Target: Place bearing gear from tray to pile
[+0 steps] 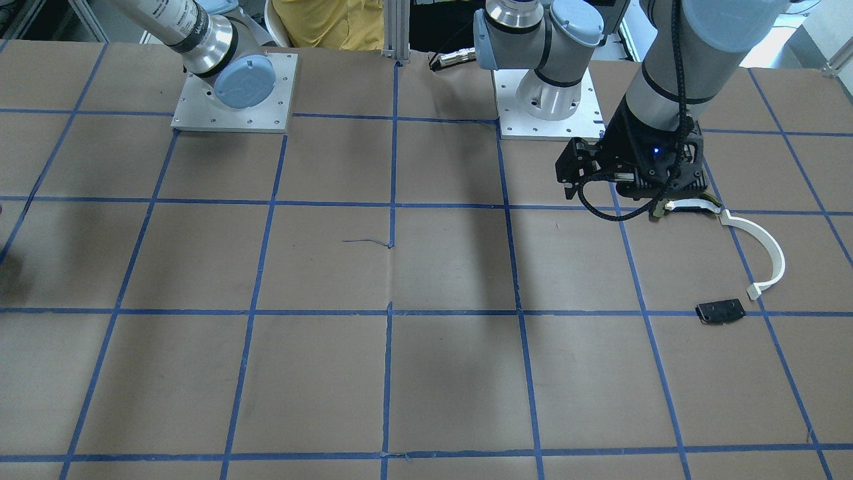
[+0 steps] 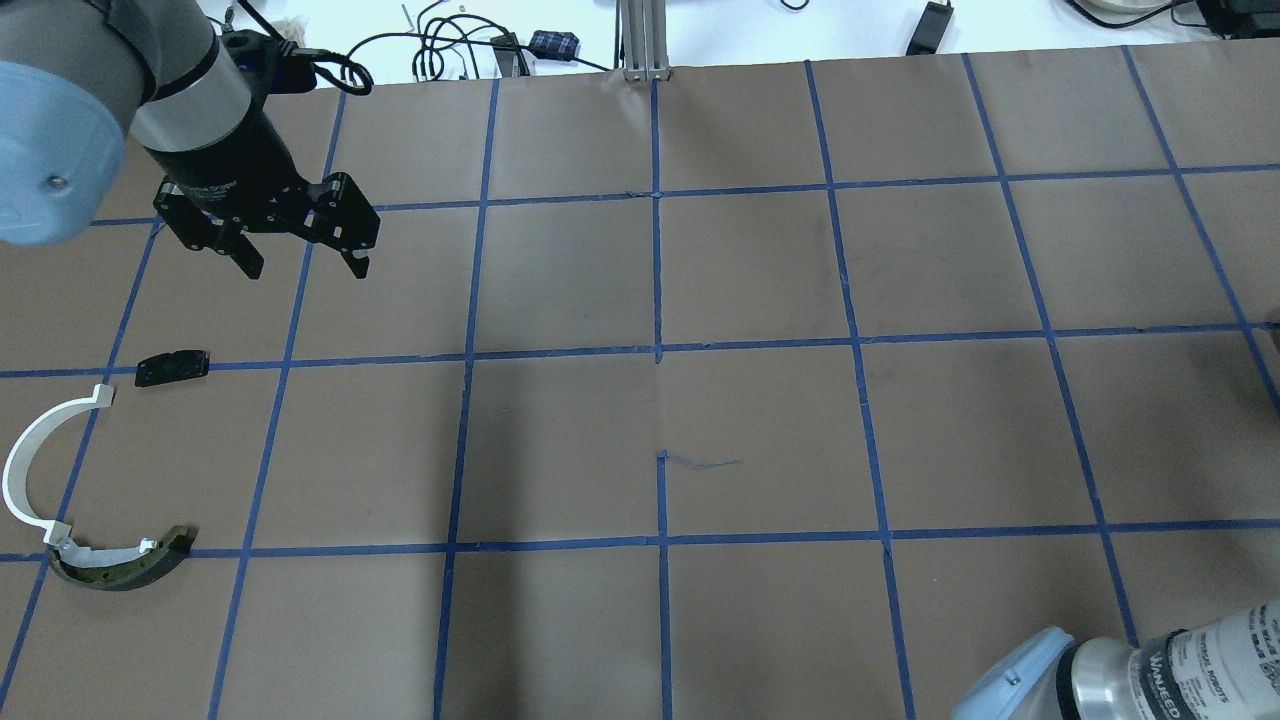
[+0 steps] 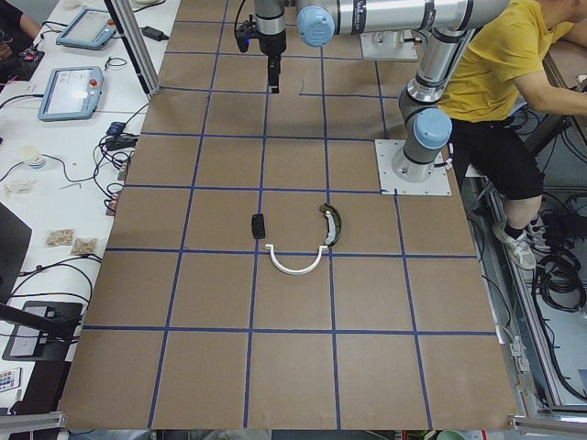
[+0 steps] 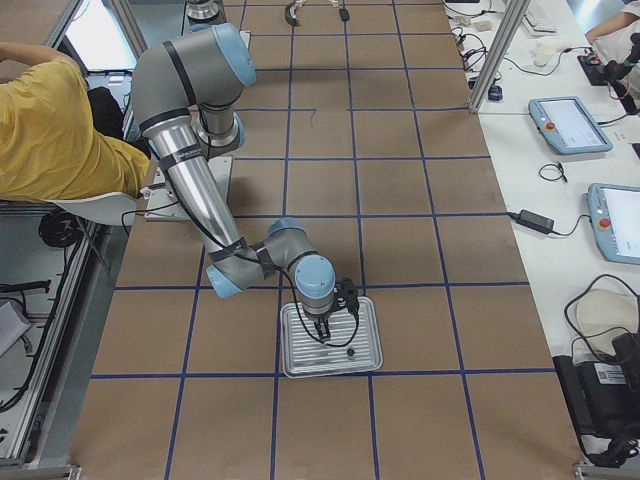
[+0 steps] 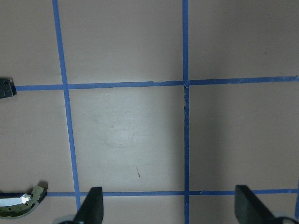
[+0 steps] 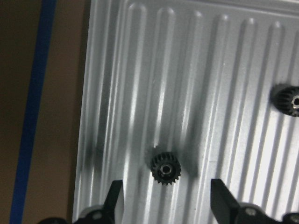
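Note:
A small black bearing gear lies on the ribbed metal tray. My right gripper is open just above it, one finger on each side and clear of the gear. A second gear sits at the view's right edge. The exterior right view shows this gripper over the tray. The pile is a white arc strip, a dark olive curved piece and a flat black plate. My left gripper is open and empty, hovering beyond the pile.
The table is brown paper with a blue tape grid. The arm base plates stand at the robot's side. A person in yellow sits behind the robot. Cables and tablets lie off the table's far edge.

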Available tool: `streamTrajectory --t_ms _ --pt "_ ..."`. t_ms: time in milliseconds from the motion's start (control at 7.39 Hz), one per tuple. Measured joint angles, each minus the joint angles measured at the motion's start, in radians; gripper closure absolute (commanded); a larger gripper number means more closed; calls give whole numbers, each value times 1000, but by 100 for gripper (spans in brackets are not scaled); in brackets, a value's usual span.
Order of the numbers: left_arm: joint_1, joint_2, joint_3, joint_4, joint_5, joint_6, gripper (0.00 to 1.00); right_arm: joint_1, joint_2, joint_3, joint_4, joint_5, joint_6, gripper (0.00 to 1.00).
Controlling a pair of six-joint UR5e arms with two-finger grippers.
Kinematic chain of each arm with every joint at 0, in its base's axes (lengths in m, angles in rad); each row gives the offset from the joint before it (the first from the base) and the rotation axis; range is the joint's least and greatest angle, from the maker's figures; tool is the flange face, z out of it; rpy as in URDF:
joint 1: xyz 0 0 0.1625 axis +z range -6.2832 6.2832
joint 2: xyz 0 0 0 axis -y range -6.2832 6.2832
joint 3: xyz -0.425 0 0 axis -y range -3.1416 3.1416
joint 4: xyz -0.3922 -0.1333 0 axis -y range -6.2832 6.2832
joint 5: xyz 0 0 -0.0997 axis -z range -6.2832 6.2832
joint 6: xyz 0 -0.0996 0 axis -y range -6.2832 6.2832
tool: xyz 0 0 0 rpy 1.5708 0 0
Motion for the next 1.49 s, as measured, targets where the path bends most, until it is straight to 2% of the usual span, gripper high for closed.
streamTrajectory --t_ms 135,541,947,1082,1488 --pt "0 0 0 -1 1 0 0 1 15 -5 -5 6 3 35" --pt "0 0 0 -1 1 -1 0 13 27 -9 -7 17 48 54" --pt "0 -1 0 -1 0 -1 0 17 27 -9 -36 16 49 82" --pt "0 -2 0 -1 -1 -2 0 20 26 -10 -42 16 50 88" --pt "0 -1 0 0 -2 -5 0 37 22 -13 -33 18 58 89"
